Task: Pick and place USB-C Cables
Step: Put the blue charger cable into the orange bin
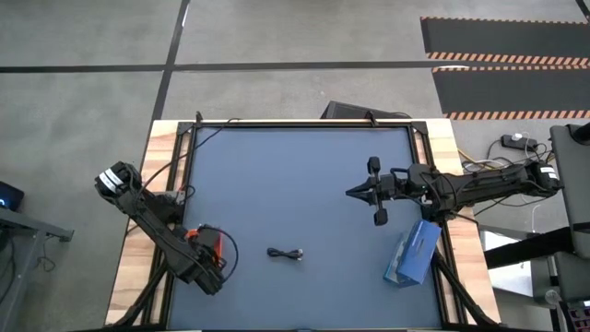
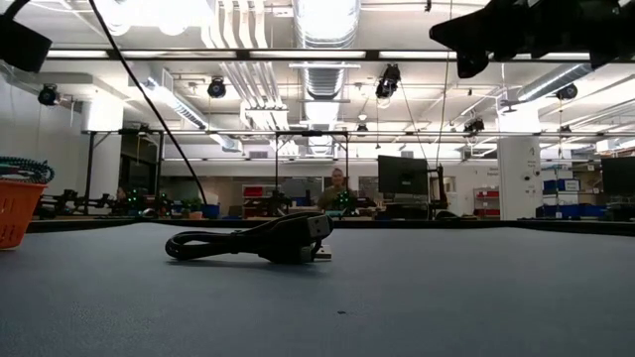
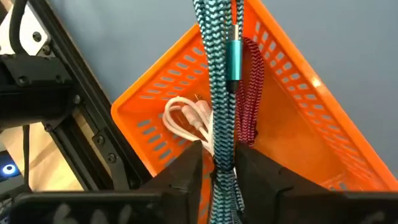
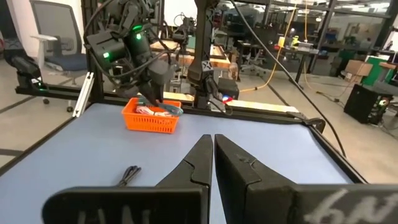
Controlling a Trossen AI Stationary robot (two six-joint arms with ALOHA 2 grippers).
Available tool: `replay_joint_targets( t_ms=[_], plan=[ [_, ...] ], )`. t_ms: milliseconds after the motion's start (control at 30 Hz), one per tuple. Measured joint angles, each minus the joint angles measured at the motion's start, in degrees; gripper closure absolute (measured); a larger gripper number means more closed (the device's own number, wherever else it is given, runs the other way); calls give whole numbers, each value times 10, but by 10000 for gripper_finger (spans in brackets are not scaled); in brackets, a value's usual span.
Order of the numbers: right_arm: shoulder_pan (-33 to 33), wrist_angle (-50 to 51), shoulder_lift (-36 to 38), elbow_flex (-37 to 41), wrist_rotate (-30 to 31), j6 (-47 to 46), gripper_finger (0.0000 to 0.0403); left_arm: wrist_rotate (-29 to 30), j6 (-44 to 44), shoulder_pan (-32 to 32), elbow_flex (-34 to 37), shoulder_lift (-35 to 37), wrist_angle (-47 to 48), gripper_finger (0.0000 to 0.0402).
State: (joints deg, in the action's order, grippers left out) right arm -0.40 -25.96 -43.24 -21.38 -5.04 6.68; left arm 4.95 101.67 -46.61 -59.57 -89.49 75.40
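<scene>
Fluorescent ceiling lights [image 2: 327,20] and silver ducts [image 2: 322,84] hang over a workshop hall. Beyond the gripper, an office chair [image 4: 53,46] stands on the grey floor [image 1: 83,92].

Apart from white lettering on the right gripper, no readable text, label, brand, number or sign appears in any view. The flat blue box [image 1: 412,252] at about four o'clock on the table shows no legible print, and screens in the room behind are too small to read.
</scene>
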Motion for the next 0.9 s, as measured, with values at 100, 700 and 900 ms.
replay_joint_targets(
  t_ms=[100, 700, 900],
  plan=[
    [0, 0, 0, -5, 0, 7, 394, 0, 0, 0, -5, 0, 0, 304],
    [0, 12, 0, -67, 0, 60, 394, -46, -56, -20, -30, 77, 5, 281],
    [0, 22, 0, -67, 1, 60, 394, -54, -60, -26, -18, 82, -5, 329]
  ],
)
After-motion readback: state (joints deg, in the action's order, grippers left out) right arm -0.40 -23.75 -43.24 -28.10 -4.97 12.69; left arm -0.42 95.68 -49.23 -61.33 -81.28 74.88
